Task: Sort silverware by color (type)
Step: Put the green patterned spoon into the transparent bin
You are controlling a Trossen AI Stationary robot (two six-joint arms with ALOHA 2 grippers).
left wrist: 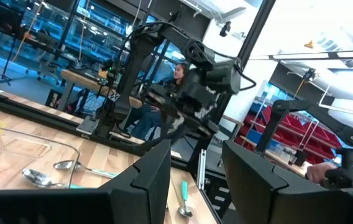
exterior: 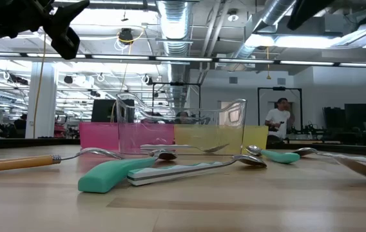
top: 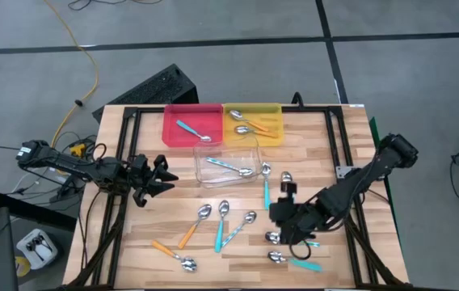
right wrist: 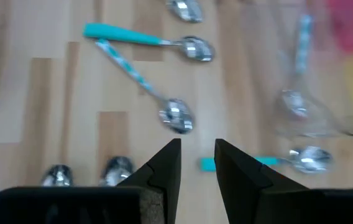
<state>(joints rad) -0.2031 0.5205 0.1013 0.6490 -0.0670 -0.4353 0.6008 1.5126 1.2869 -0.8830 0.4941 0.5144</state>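
Several spoons with teal, orange or pale blue handles lie loose on the wooden table: a teal one (right wrist: pixel 145 37), a pale blue one (right wrist: pixel 140 79) and an orange one (top: pixel 191 230) among them. A pale blue spoon (top: pixel 189 129) lies in the red tray (top: pixel 173 113), an orange one (top: pixel 254 127) in the yellow tray (top: pixel 271 109), another (top: pixel 231 166) in the clear tray (top: pixel 250 145). My right gripper (right wrist: pixel 198 168) hangs open above the spoons at the right, tilted down, with nothing between its fingers. My left gripper (left wrist: pixel 195 180) stands open at the table's left edge, roughly level and pointing right.
The three trays stand together at the table's far middle. Black frame rails (top: pixel 124 153) run along the left and right sides. More spoons (top: pixel 294 260) lie near the front right corner, under my right arm (top: pixel 351 186). A person (exterior: pixel 278 119) shows in the room beyond.
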